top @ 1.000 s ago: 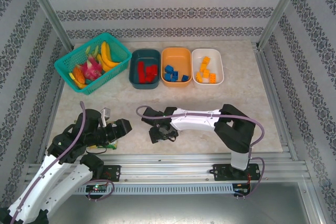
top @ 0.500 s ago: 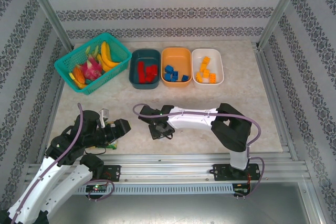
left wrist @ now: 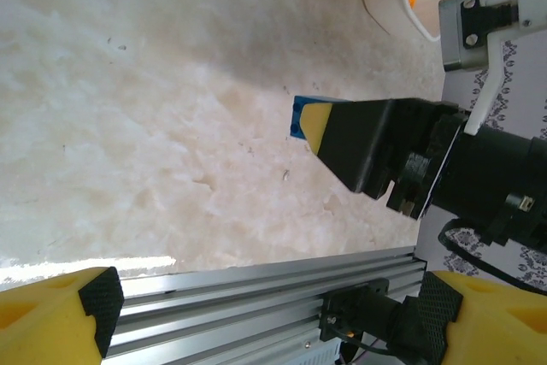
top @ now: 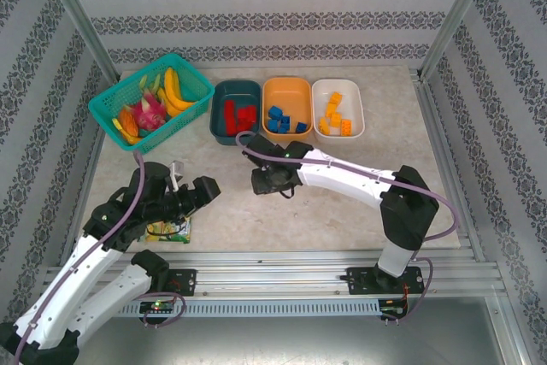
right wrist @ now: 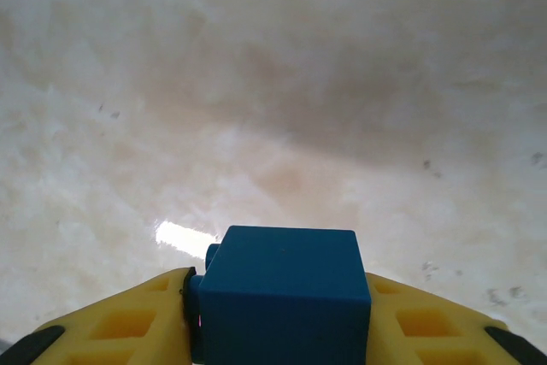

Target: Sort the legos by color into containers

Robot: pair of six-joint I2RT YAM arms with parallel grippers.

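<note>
Marble-look surface point(top: 359, 203), and your right claw point(top: 267, 180) is pinched tight on a blue lego point(right wrist: 278, 292), just on the near side of the orange bin point(top: 287, 91) where other blue legos point(top: 286, 121) sit. Your left claw point(top: 205, 187) is spread wide, nothing in it, further near-left of that bin.

The desk point(top: 359, 203) was a pale, marbled slab. Along its far edge stood a row: a green mesh basket point(top: 181, 123) at the left, set askew, then a dark teal bin point(top: 238, 91), an orange bin point(top: 288, 91) and a white bin point(top: 359, 113), side by side and nearly touching. A green snack packet point(top: 168, 230) lay flat near the front-left edge — well apart from the row
</note>
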